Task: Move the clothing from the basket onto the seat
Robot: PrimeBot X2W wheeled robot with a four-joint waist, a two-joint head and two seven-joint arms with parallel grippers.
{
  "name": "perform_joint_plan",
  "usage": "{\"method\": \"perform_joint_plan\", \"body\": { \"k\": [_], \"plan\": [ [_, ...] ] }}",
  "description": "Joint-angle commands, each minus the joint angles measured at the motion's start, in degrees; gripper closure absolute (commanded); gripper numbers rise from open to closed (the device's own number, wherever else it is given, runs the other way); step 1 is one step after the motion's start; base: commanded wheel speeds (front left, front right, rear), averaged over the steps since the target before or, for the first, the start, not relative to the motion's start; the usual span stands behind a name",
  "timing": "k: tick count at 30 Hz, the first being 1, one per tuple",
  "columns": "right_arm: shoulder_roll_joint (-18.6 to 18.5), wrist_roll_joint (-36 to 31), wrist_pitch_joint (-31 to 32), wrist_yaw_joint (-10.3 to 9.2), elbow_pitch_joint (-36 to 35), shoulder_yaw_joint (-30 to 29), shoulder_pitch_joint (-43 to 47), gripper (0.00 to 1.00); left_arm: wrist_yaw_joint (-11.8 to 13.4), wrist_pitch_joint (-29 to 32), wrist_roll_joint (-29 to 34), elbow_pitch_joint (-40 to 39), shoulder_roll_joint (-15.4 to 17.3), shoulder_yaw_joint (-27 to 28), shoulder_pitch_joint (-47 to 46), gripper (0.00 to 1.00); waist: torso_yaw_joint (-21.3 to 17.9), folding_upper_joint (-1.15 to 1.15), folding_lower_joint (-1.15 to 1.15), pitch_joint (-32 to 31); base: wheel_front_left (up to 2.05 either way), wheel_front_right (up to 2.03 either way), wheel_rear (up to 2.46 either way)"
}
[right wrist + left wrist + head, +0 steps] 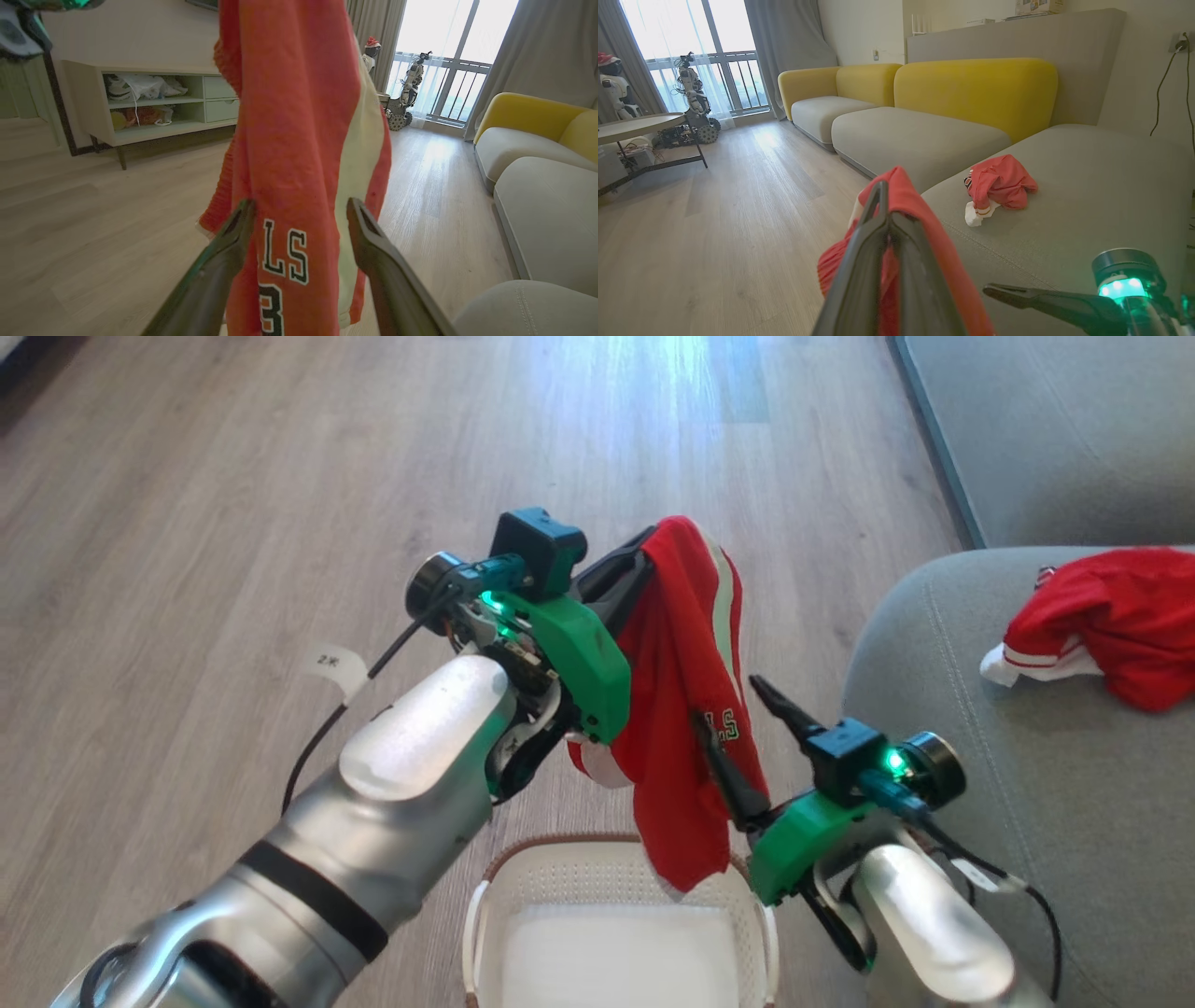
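Soft, light red garment hangs from the left gripper, clamped on its top; the right gripper, apart, straddles the lower cloth, a likely second hold

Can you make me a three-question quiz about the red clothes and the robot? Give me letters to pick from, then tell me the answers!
1. Where does the crumpled garment lie? A on the floor; B on the seat; C in the basket.
2. How many red garments are there? A one; B four; C two.
3. How is the left pincer? A shut on the hanging garment; B wide open; C shut on nothing.
Answers: 1 B, it rests on the seat. 2 C, one hangs and one lies. 3 A, red cloth is pinched between its fingers.
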Motion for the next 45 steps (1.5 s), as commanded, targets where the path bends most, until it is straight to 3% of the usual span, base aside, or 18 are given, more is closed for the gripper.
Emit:
{"method": "perform_joint_plan", "body": {
  "k": [1, 10, 11, 13, 14, 16, 20, 21, 22, 23, 24, 33, 45],
  "plan": [
    [0.23, 0.54, -0.37, -0.02, -0.97, 1.25, -2.88, 0.0, 0.05, -0.12, 0.12, -1.67, 0.55, 1.77, -4.81, 1.0, 0.37, 0.0, 0.01, -0.24, 0.0, 0.0, 0.0],
    [0.23, 4.37, -0.37, -0.02, 9.94, 7.22, -9.65, 0.0, 0.19, 0.2, -0.23, -4.36, -0.15, 0.64, -4.59, 1.0, 2.82, 0.0, 0.01, -0.73, 0.0, 0.0, 0.0],
    [0.23, 4.93, -0.37, -0.02, 10.48, 7.77, -10.25, 0.09, 0.24, 0.19, -0.29, -4.66, -0.18, 0.56, -4.48, 1.0, 2.99, 0.0, 0.01, -0.73, 0.0, 0.0, 0.0],
    [0.23, 5.75, -0.37, -0.02, 11.27, 8.59, -11.29, 0.52, 0.4, 0.16, -0.42, -5.21, -0.21, 0.45, -4.17, 1.0, 3.26, 0.0, 0.01, -0.67, 0.0, 0.0, 0.0],
    [0.23, 6.07, -0.37, -0.02, 11.57, 8.85, -11.75, 0.63, 0.49, 0.16, -0.56, -5.43, -0.2, 0.46, -3.94, 1.0, 3.36, 0.0, 0.01, -0.59, 0.0, 0.0, 0.0],
    [0.23, 6.64, -0.37, -0.02, 11.85, 9.11, -12.53, 1.0, 0.7, 0.18, -0.93, -5.7, -0.03, 0.57, -3.39, 1.0, 3.45, 0.0, 0.01, -0.41, 0.0, 0.0, 0.0],
    [0.23, 6.87, -0.37, -0.02, 11.61, 7.8, -13.19, 1.0, 1.05, -0.21, -2.53, -5.82, 0.59, 1.6, -1.66, 1.0, 2.81, 0.0, 0.01, 0.1, 0.0, 0.0, 0.0],
    [0.23, 6.62, -0.37, -0.02, 11.59, 7.21, -13.3, 1.0, 1.18, -0.43, -2.71, -5.74, 0.86, 1.75, -1.23, 0.93, 2.48, 0.0, 0.01, 0.26, 0.0, 0.0, 0.0],
    [0.23, 6.26, -0.37, -0.02, 11.56, 6.53, -13.41, 1.0, 1.3, -0.71, -2.91, -5.65, 1.09, 1.91, -0.76, 0.66, 2.09, 0.0, 0.01, 0.43, 0.0, 0.0, 0.0],
    [0.23, 5.87, -0.37, -0.02, 11.45, 5.81, -13.55, 1.0, 1.33, -0.96, -3.22, -5.52, 1.28, 2.1, -0.26, 0.48, 1.59, 0.0, 0.01, 0.64, 0.0, 0.0, 0.0],
    [0.21, 5.43, -0.37, -0.02, 11.28, 4.98, -13.71, 1.0, 1.29, -1.28, -3.53, -5.37, 1.42, 2.3, 0.22, 0.02, 1.06, 0.0, 0.01, 0.86, 0.0, 0.0, 0.0],
    [-3.76, 1.46, -0.37, -0.02, 6.45, -2.68, -14.51, 1.0, 2.01, -5.02, -4.1, -4.4, 1.74, 3.19, 4.79, 0.0, -5.7, 0.0, 0.01, 3.01, 0.0, 0.0, 0.0],
    [-9.53, -0.19, -0.37, -0.02, 0.66, -5.31, -15.39, 1.0, 2.61, -6.68, -2.06, -5.19, 1.02, 3.52, 9.55, 0.0, -18.08, 0.0, 0.01, 6.87, 0.0, 0.0, 0.0]
  ]
}}
